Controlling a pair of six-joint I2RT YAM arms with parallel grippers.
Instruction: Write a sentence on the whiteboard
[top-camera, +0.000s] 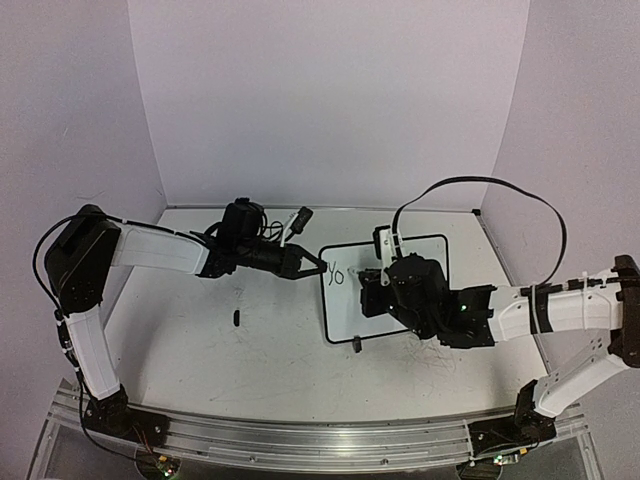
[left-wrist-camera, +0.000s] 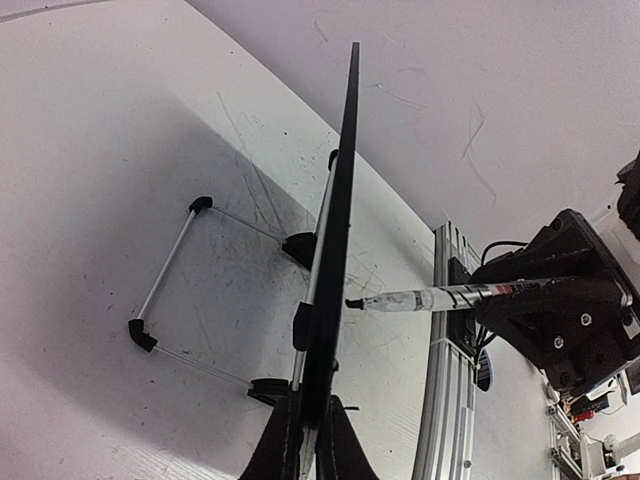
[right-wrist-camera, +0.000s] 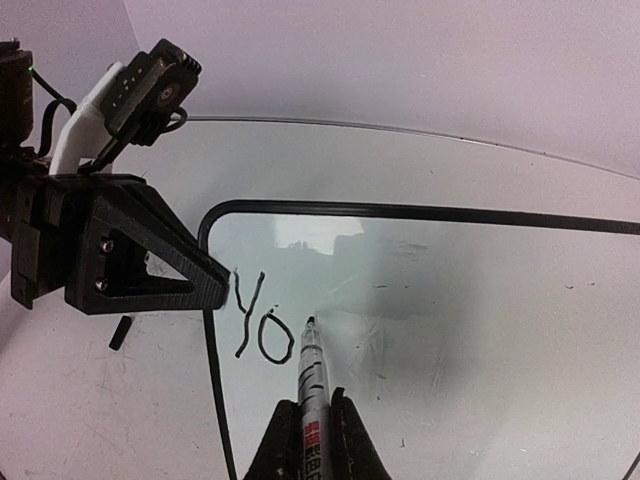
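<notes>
On the white table (top-camera: 200, 335), the whiteboard (top-camera: 345, 308) stood propped at centre, its left edge pinched by the left gripper (top-camera: 314, 265); the right gripper (right-wrist-camera: 311, 432) clasped a marker (right-wrist-camera: 309, 375), tip just right of the letters "Yo" (right-wrist-camera: 258, 322).

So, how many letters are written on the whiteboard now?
2: a Y near the left edge of the whiteboard, and an o just right of it, beside the marker tip. No others show.

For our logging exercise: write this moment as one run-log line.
left claw: shut on whiteboard edge | right claw: shut on marker | tip: just right of "Yo" | sentence: unfinished
</notes>
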